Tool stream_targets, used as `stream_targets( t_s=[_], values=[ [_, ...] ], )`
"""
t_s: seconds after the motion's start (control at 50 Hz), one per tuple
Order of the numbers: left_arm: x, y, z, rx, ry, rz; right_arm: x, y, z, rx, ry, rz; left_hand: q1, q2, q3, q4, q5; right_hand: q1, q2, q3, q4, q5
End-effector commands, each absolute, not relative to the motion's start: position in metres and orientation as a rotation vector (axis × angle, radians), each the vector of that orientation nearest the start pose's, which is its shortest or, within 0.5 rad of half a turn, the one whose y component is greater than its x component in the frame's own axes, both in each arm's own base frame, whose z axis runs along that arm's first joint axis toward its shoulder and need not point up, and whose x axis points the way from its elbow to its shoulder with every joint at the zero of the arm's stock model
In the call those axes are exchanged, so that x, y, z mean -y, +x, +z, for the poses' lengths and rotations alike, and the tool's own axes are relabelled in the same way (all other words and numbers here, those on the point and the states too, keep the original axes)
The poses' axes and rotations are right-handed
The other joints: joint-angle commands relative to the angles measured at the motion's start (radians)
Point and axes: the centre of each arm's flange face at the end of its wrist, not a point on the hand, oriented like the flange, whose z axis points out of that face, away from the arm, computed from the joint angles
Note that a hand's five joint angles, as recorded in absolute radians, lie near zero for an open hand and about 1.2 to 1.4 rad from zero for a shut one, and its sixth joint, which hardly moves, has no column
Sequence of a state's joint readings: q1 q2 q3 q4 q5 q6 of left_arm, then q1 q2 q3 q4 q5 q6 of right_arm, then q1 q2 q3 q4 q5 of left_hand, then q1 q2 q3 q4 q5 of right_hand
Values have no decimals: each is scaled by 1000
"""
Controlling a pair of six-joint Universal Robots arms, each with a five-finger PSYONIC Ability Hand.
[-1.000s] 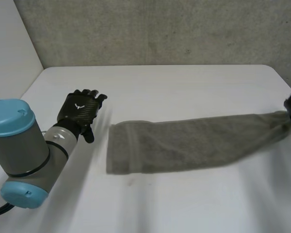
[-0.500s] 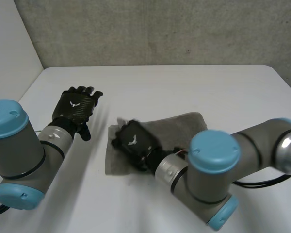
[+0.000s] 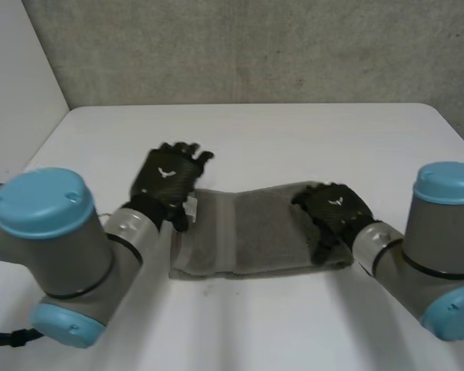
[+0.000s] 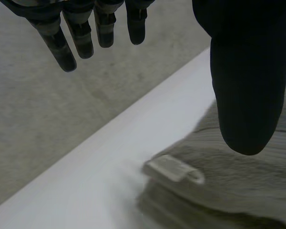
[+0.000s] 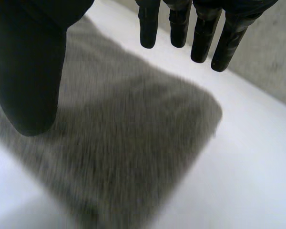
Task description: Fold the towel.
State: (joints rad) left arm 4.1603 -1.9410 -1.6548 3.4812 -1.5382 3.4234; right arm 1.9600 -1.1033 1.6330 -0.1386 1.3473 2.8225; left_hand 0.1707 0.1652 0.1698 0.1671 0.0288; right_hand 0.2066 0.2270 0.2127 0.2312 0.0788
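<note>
One folded towel (image 3: 255, 232), left hand (image 3: 166, 179) over corner, right hand (image 3: 336, 212) over fold, fingers (image 4: 64, 52) straight, empty

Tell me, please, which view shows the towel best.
The head view: it takes in the folded towel end to end. The left wrist view gives one corner with its label; the right wrist view, a rounded end.
</note>
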Motion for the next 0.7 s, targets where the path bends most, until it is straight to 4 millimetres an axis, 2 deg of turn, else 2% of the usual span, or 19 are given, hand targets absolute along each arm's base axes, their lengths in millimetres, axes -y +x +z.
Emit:
stream_targets(
  t_s=[0.02, 0.04, 0.08, 0.14, 0.18, 0.3, 0.34, 0.36, 0.4, 0.42, 0.46, 0.48, 0.5, 0.52, 0.56, 0.6, 0.64, 0.68, 0.7],
  values=[
    [229, -319, 167, -2314, 1148, -2143, 262, 235, 121, -2351, -1156, -1583, 4, 9, 5, 7, -29, 557, 537, 551, 532, 510],
    [229, -319, 167, -2314, 1148, -2143, 262, 235, 121, -2351, -1157, -1583, 4, 9, 5, 7, -29, 559, 539, 553, 535, 513],
    [229, -318, 169, -2310, 1144, -2149, 271, 228, 120, -2330, -1198, -1687, 4, 9, 5, 7, -29, 1187, 1167, 1181, 1162, 1140],
    [228, -318, 171, -2305, 1141, -2157, 277, 229, 123, -2286, -1220, -1777, 4, 9, 5, 7, -29, 1190, 1169, 1184, 1165, 1143],
    [228, -315, 177, -2293, 1128, -2172, 289, 232, 138, -2193, -1257, -1962, 4, 9, 5, 7, -29, 1190, 1169, 1184, 1165, 1143],
    [226, -308, 187, -2278, 1092, -2185, 286, 253, 165, -2048, -1378, -2140, 4, 9, 5, 7, -29, 1190, 1169, 1184, 1165, 1143],
    [232, -294, 195, -2260, 997, -2180, 252, 301, 175, -1832, -1501, -2165, 4, 9, 5, 7, -29, 1190, 1169, 1184, 1165, 1143],
    [232, -294, 195, -2260, 997, -2180, 251, 301, 175, -1831, -1501, -2165, 4, 9, 5, 7, -29, 1190, 1169, 1184, 1165, 1143],
    [237, -279, 202, -2237, 888, -2169, 212, 344, 173, -1597, -1598, -2161, 4, 9, 5, 7, -29, 1190, 1169, 1184, 1165, 1143],
    [237, -279, 202, -2237, 887, -2169, 212, 344, 173, -1596, -1598, -2161, 4, 9, 5, 7, -29, 1190, 1169, 1184, 1165, 1143],
    [243, -266, 204, -2229, 802, -2143, 175, 374, 158, -1404, -1691, -2135, 4, 9, 5, 7, -29, 1190, 1169, 1184, 1165, 1143],
    [243, -266, 204, -2229, 802, -2143, 174, 374, 158, -1403, -1691, -2135, 4, 9, 5, 7, -29, 1190, 1169, 1184, 1165, 1143],
    [245, -261, 203, -2235, 769, -2130, 157, 384, 144, -1334, -1747, -2085, 4, 9, 5, 7, -29, 1190, 1169, 1184, 1165, 1143],
    [245, -261, 203, -2235, 769, -2130, 157, 384, 144, -1334, -1748, -2085, 4, 9, 5, 7, -29, 1190, 1169, 1184, 1165, 1143],
    [246, -256, 201, -2244, 756, -2114, 131, 394, 117, -1247, -1853, -1986, 4, 9, 5, 7, -29, 1190, 1169, 1184, 1165, 1143],
    [246, -256, 201, -2246, 755, -2113, 127, 395, 111, -1242, -1875, -1963, 4, 9, 5, 7, -29, 1190, 1169, 1184, 1165, 1143],
    [245, -257, 200, -2248, 761, -2113, 129, 394, 112, -1250, -1875, -1964, 4, 9, 5, 7, -29, 1059, 1038, 1053, 1034, 1012],
    [242, -260, 200, -2249, 782, -2119, 132, 390, 126, -1269, -1829, -1990, 4, 9, 5, 7, -29, 150, 129, 144, 125, 103],
    [242, -260, 200, -2249, 782, -2119, 132, 390, 126, -1269, -1829, -1990, 4, 9, 5, 7, -29, 146, 125, 140, 121, 99]
  ],
)
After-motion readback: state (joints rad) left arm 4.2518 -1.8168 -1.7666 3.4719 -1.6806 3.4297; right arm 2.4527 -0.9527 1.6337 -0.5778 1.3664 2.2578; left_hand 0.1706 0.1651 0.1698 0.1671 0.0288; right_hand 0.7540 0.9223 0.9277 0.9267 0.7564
